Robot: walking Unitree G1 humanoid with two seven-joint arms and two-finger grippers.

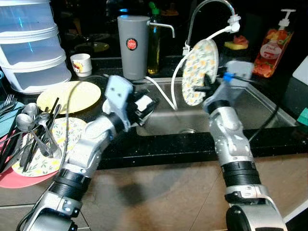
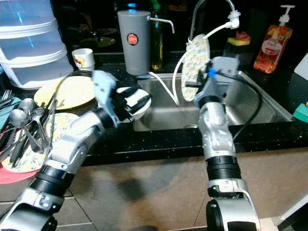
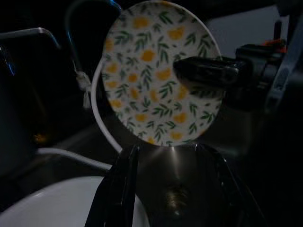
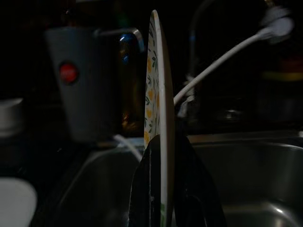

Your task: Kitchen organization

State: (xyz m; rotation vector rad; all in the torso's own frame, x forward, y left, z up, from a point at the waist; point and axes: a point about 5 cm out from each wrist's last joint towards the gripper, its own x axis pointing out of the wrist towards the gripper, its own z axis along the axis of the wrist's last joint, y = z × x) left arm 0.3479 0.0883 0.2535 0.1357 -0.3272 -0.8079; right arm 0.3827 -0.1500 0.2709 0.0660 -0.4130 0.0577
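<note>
- The round plate with a yellow-flower and green-leaf pattern [image 1: 199, 72] stands on edge above the steel sink [image 1: 260, 108], under the curved tap [image 1: 211, 9], its patterned face turned to the left.
- The right gripper [image 4: 163, 189] holds it by the lower rim: the right wrist view shows one black finger on each face of the plate, closed on it.
- I judge the plate stiff, glazed and breakable, and likely slippery if wet. Held by the rim alone it can swing or slide out, so a deeper bite across the rim, or a second support on the opposite edge, would be safer.
- The left gripper [image 2: 126, 107] hovers over the near left corner of the sink, pointing at the plate. It carries nothing; its fingers [image 3: 118, 189] appear spread above a white bowl, so I read them as open and empty, though the darkness leaves some doubt.
- A white hose [image 1: 168, 98] runs from the tap's nozzle down to the left of the plate.
- Behind the sink stand a grey cylindrical dispenser [image 1: 133, 45] and a pump bottle of red soap [image 1: 272, 45].
- On the counter [image 1: 159, 144] to the left lie a plain yellow plate [image 1: 70, 96], a second floral plate [image 1: 60, 139] loaded with spoons and cutlery [image 1: 33, 130], and a small white cup [image 1: 81, 64].
- Stacked clear plastic tubs [image 1: 31, 43] stand at the far left.
</note>
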